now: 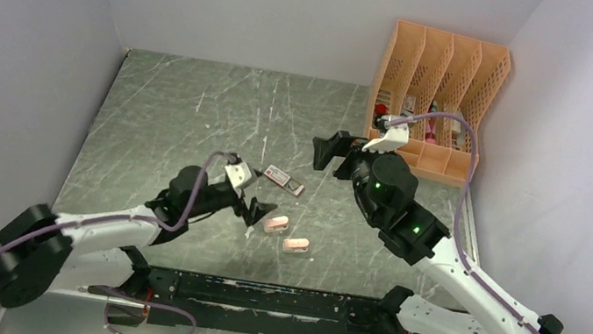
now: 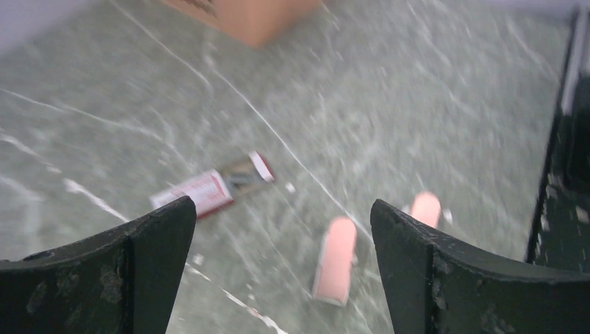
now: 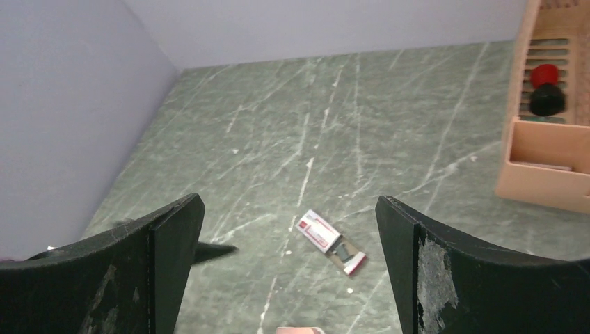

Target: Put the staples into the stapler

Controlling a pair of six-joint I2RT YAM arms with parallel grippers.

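Landmark: orange organiser (image 1: 437,91), far right corner of the desk (image 1: 178,105). One of it.

Staples box (image 1: 284,179): one, red-and-white, lying flat on the desk, out from the organiser's front toward desk centre, well apart from it. In the top view its long axis runs diagonally. The sleeve end lies to the far left. The end with the grey tray partly slid out lies to the near right, slanting past the organiser rather than at it.

Staplers: two, salmon-pink, both lying flat. Near stapler (image 1: 296,245) and far stapler (image 1: 275,223) sit just beside each other, further from the organiser than the box, on the near side.

Left claw (image 1: 255,211): spread wide, nothing in it, low by the far stapler, well apart from the organiser.

Right claw (image 1: 329,150): spread wide, nothing in it, raised, between the organiser and the box.

View differences:
- Right wrist: sharpest look at the box (image 3: 330,241), with white-and-red sleeve, greyish tray and red end flap. Whether strips lie in the tray, cannot tell. Organiser (image 3: 549,139) holds one red and one black round object. Only a pink sliver of a stapler shows at the bottom edge.
- Left wrist: blurred. Shows the box (image 2: 209,189) and both staplers together, the near (image 2: 336,259) and the far (image 2: 424,207), with an organiser corner (image 2: 250,17) at the top.
- Top view alone shows both arms.
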